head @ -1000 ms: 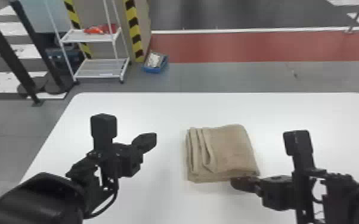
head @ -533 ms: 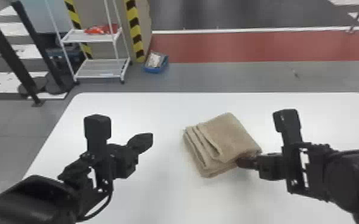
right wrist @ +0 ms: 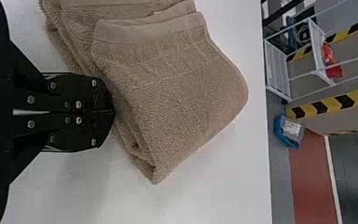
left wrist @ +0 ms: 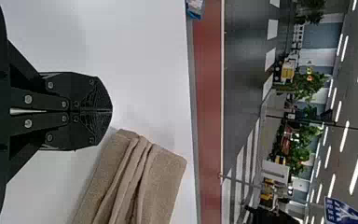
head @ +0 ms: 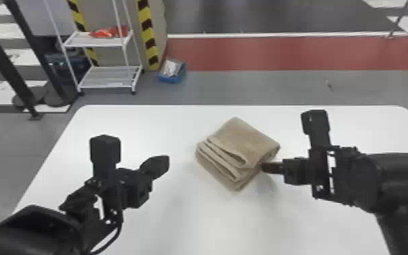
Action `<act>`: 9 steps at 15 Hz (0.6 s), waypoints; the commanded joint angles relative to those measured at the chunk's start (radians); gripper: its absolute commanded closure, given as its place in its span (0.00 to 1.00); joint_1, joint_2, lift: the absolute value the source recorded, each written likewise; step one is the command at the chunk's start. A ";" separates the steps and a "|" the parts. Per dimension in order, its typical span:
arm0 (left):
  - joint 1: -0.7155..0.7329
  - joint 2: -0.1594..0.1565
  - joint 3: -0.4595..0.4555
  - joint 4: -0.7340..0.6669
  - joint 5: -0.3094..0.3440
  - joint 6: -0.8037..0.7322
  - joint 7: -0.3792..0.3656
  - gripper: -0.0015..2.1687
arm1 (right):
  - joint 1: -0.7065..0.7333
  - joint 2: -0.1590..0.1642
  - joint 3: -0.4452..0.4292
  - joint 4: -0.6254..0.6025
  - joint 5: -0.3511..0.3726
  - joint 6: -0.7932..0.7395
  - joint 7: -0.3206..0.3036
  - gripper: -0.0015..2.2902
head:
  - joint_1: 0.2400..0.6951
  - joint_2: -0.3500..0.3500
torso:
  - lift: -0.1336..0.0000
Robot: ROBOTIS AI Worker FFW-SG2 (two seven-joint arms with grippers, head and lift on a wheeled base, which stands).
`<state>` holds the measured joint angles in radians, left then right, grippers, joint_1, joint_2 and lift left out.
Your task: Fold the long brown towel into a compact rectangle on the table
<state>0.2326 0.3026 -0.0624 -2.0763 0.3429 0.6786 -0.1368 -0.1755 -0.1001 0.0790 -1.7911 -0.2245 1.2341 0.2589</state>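
Brown towel (head: 247, 140) folded into a thick layered rectangle, lying askew on the white table (head: 152, 125), edges gaping slightly along one side, right end effector (head: 265, 167) closed against it, left end effector (head: 166, 163) closed, apart from it

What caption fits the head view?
Folded brown towel on a white table, right gripper at its edge, left gripper apart.

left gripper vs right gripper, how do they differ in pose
The right gripper meets the brown towel; the left gripper stands apart from it. In the head view, the left gripper slants away from the robot, while the right gripper points nearly straight across to the left. Both are black and shut.
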 commanded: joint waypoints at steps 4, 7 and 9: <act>-0.067 0.001 -0.054 0.160 -0.018 -0.271 -0.009 0.75 | 0.280 -0.092 -0.266 -0.303 -0.177 -0.008 0.051 0.75 | 1.00 0.53 | 0.07; -0.161 0.001 -0.100 0.303 -0.013 -0.354 -0.040 0.75 | 0.427 -0.098 -0.438 -0.433 -0.285 -0.032 0.100 0.75 | 1.00 0.42 | 0.07; -0.228 -0.002 -0.129 0.412 -0.016 -0.400 -0.081 0.75 | 0.490 -0.096 -0.507 -0.498 -0.352 -0.035 0.126 0.75 | 1.00 0.36 | 0.07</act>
<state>0.0525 0.3033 -0.1699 -1.7424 0.3292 0.3124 -0.2044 0.2674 -0.1972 -0.3764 -2.2399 -0.5286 1.2015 0.3770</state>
